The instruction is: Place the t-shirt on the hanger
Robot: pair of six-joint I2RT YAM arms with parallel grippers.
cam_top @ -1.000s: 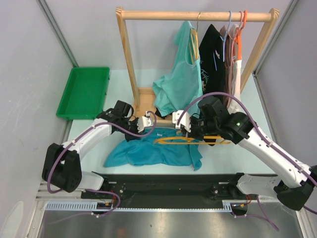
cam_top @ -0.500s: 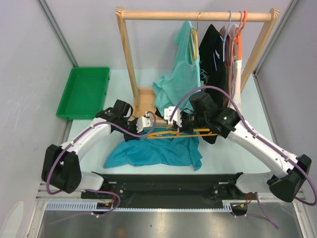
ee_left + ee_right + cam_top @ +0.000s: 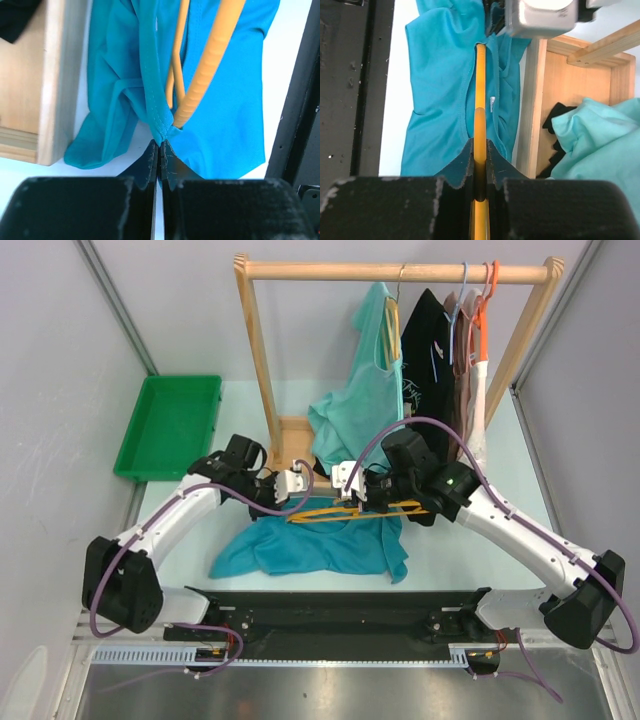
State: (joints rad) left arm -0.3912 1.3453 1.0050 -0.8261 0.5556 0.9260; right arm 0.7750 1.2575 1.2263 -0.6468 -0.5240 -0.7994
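Down on the desk (image 3: pixel 450 550), my left claw (image 3: pixel 159 145) pinches the teal t-shirt (image 3: pixel 300 550) by its edge, my right claw (image 3: pixel 479 150) grips the yellow hanger (image 3: pixel 330 511), its tip just reaching the cloth, so I think threading is still to do.

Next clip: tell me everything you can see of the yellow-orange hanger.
The hanger is thin, yellow-orange and glossy, seemingly plastic, with rounded bars. It lies roughly level across the upper edge of the teal t-shirt, in front of the wooden rack's base. The right claw is shut on one bar. The hanger's far end touches the t-shirt's neckline, which the left claw pinches. Its hook cannot be made out.
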